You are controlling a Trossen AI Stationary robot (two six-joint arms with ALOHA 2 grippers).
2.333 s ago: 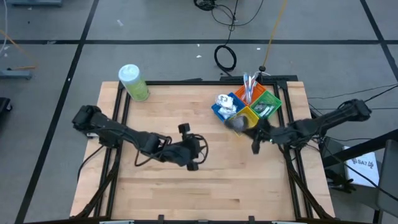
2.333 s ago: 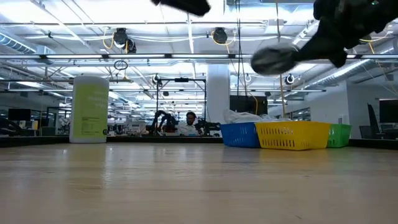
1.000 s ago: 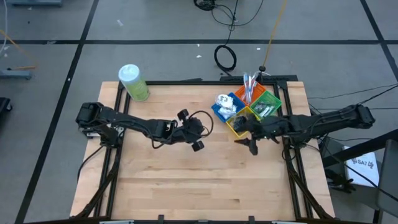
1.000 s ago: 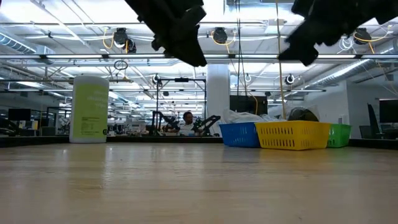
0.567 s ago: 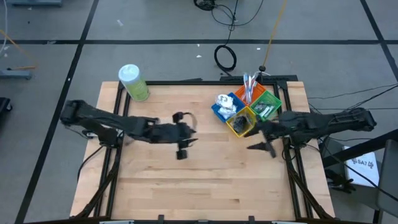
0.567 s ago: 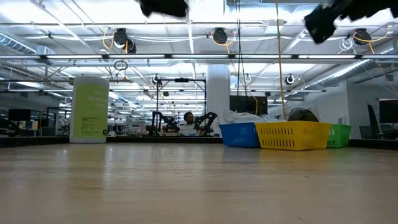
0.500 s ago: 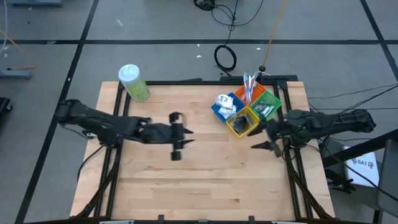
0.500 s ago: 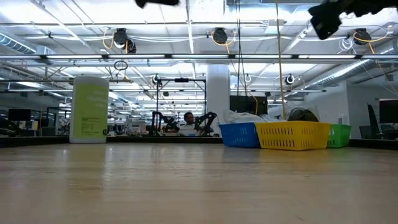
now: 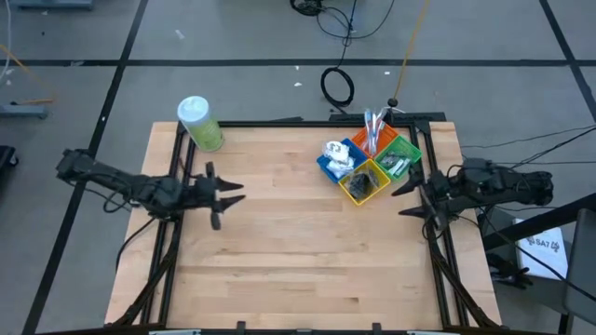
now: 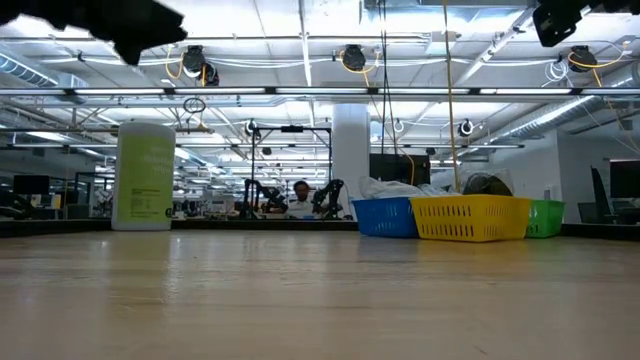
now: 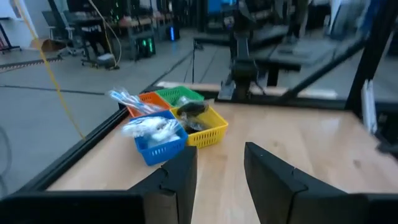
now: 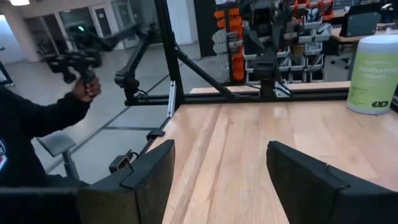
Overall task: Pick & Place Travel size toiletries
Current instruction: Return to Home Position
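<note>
The travel size toiletries lie in four small baskets at the table's far right: white cotton balls in the blue basket (image 9: pixel 333 158), toothbrushes (image 9: pixel 372 121) standing in the orange one, silver tubes in the green basket (image 9: pixel 399 154), and a black disc in the yellow basket (image 9: pixel 365 183). My left gripper (image 9: pixel 223 197) hangs open above the table's left edge, pointing level toward the baskets, with nothing between its fingers (image 11: pixel 221 152). My right gripper (image 9: pixel 408 198) stands open over the right edge, just near of the yellow basket, also with nothing between its fingers (image 12: pixel 221 149).
A big green bottle with a white cap (image 9: pixel 199 123) stands at the far left corner. Bare wood lies between the two grippers. In the right wrist view a person's hand (image 12: pixel 87 87) holds a handle beyond the table's left side.
My left gripper has drawn back from the table's middle to its left edge and tipped up to level. My right gripper has pulled away from the yellow basket toward the right edge and risen. The black disc it held now lies in the yellow basket; the other toiletries in the baskets have kept still.
</note>
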